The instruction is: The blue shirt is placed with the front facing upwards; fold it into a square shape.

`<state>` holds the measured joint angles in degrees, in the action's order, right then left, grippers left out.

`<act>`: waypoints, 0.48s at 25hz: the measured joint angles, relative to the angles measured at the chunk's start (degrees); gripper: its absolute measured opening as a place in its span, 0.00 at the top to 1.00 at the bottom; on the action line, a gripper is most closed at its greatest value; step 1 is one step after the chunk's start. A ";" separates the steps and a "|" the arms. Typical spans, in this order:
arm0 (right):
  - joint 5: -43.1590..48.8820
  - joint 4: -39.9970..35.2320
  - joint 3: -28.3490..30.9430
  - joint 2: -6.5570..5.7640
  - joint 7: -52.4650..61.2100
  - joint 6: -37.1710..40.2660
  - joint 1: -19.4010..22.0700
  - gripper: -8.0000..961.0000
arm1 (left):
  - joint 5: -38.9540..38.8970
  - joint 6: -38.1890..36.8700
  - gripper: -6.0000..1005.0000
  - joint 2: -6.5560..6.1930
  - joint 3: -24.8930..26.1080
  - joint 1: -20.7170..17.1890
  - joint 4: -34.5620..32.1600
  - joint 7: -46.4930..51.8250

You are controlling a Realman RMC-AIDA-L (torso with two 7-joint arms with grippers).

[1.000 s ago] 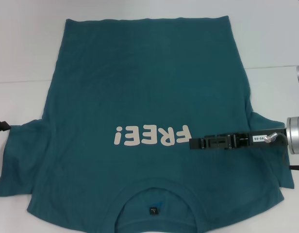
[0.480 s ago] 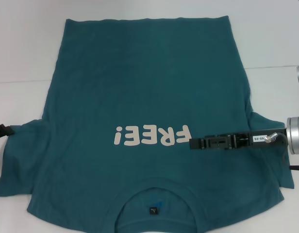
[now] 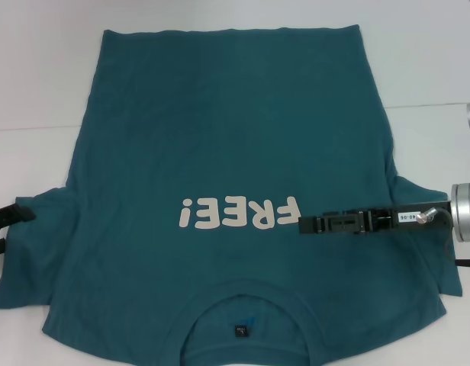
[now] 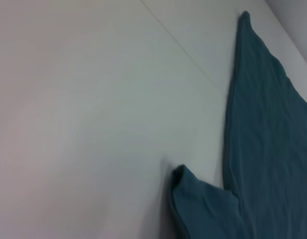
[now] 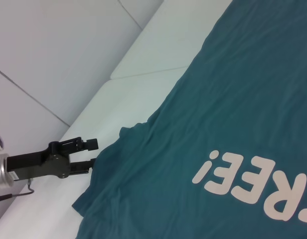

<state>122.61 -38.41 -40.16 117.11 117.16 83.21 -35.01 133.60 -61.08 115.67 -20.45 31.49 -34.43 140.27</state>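
The blue shirt (image 3: 220,137) lies flat on the white table (image 3: 37,76), front up, with its collar (image 3: 246,293) nearest me and the white "FREE!" print (image 3: 243,213) reading upside down. My left gripper (image 3: 12,225) is open at the outer edge of the shirt's left sleeve (image 3: 29,252). The right wrist view shows it (image 5: 93,153) with one finger above and one at the sleeve's edge. My right gripper (image 3: 302,226) reaches in from the right, low over the shirt beside the print's end. The left wrist view shows the sleeve tip (image 4: 203,209) and the shirt's side (image 4: 263,124).
Bare white table surrounds the shirt at the left, far side and right. A thin seam (image 3: 433,105) crosses the table. The right arm's silver wrist (image 3: 465,212) sits at the right edge, over the right sleeve (image 3: 426,259). A small dark label (image 3: 240,330) shows inside the collar.
My left gripper has moved in from the left edge toward the left sleeve. The right gripper and the shirt have not moved.
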 joint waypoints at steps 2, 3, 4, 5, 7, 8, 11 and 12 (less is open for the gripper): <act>0.00 0.00 0.00 -0.01 0.00 -0.20 0.09 0.04 | -0.05 -0.52 0.19 0.00 -0.41 0.15 0.13 0.00; 0.00 0.00 0.00 -0.02 0.00 -0.26 0.13 0.04 | -0.08 -0.75 0.19 0.00 -0.58 0.26 0.24 0.00; 0.00 0.00 0.00 -0.02 0.00 -0.28 0.16 0.04 | -0.11 -0.98 0.19 0.00 -0.72 0.40 0.32 0.00; 0.00 0.00 0.00 -0.02 0.00 -0.29 0.19 0.04 | -0.11 -1.25 0.19 0.00 -0.73 0.50 0.37 0.00; 0.00 0.00 0.00 -0.03 0.00 -0.30 0.21 0.05 | -0.20 -1.70 0.19 -0.01 -0.73 0.68 0.44 0.00; 0.00 0.00 0.00 -0.04 -0.02 -0.31 0.21 0.05 | -0.28 -1.82 0.19 -0.02 -0.73 0.72 0.45 0.00; 0.00 0.00 0.03 -0.04 -0.15 -0.33 0.26 0.05 | -0.35 -1.88 0.19 -0.09 -0.73 0.80 0.44 0.19; 0.00 0.00 0.05 -0.04 -0.17 -0.34 0.28 0.05 | -0.23 -1.80 0.19 -0.15 -0.73 0.79 0.43 0.37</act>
<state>122.61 -38.40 -40.11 117.07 116.99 82.88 -34.72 133.37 -62.87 115.51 -21.18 32.28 -34.00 140.64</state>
